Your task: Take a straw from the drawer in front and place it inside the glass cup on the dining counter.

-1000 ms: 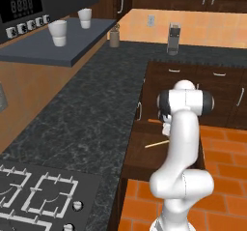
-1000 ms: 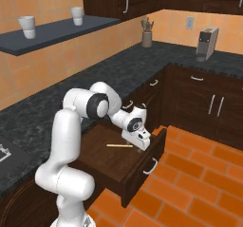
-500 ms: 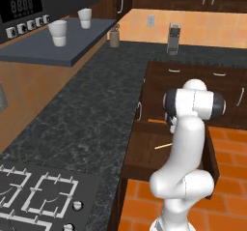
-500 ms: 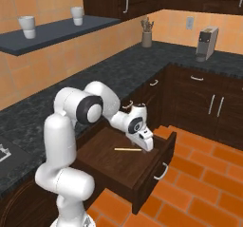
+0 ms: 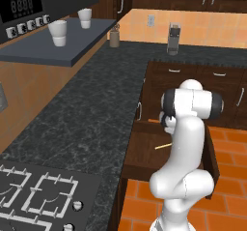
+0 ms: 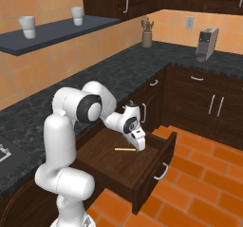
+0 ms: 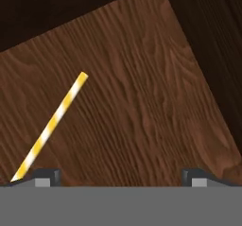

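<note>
1. The hand hangs inside the open drawer, its two dark tips spread wide apart, gripping nothing.
2. The straw is a thin straight stick banded yellow and white; it lies flat on the drawer floor just beside the hand, one end reaching the left tip in the hand view.
3. The drawer is wide and shallow, with dark wood walls, a warmer brown grained floor and a small silver bar handle on its front.
4. Behind the hand runs a black speckled granite tabletop.
</note>
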